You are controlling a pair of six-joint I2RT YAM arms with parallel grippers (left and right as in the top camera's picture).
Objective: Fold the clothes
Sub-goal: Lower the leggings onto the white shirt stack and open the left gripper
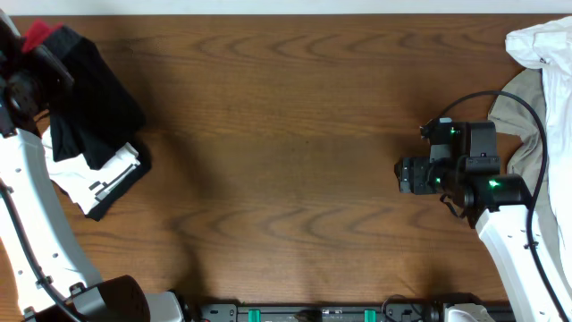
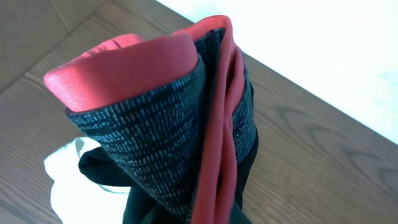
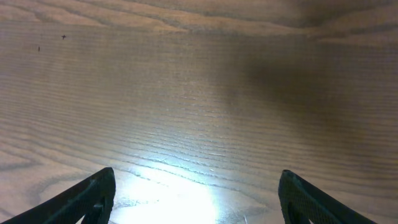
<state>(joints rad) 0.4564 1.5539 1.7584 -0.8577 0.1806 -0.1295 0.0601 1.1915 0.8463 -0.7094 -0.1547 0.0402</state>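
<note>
Overhead: left hand [image 1: 20, 89] clamped on black trousers [image 1: 94, 98], which hang bunched just beside and below it, red lining [image 1: 36, 36] uppermost. White cloth [image 1: 100, 174] touching the trousers' lower end. Right hand [image 1: 404, 174] spread wide, gripping nothing, well apart from the left hand. White garment [image 1: 541, 45] and khaki cloth [image 1: 525, 107] behind it, by its arm.

Left wrist: grey waistband [image 2: 155, 137] doubled over straight ahead of the hand, filling the middle of the view and hiding the fingers.

Right wrist: fingertips [image 3: 93, 196] parted above bare surface [image 3: 199, 93], nothing between them.

Step in hand, probably: spreading the trousers flat. Hold the left grip firm and carry the waistband toward the open surface ahead of the right hand. Take the opposite waistband corner with the right hand and pull taut before lowering. Avoid dragging the white cloth along.
</note>
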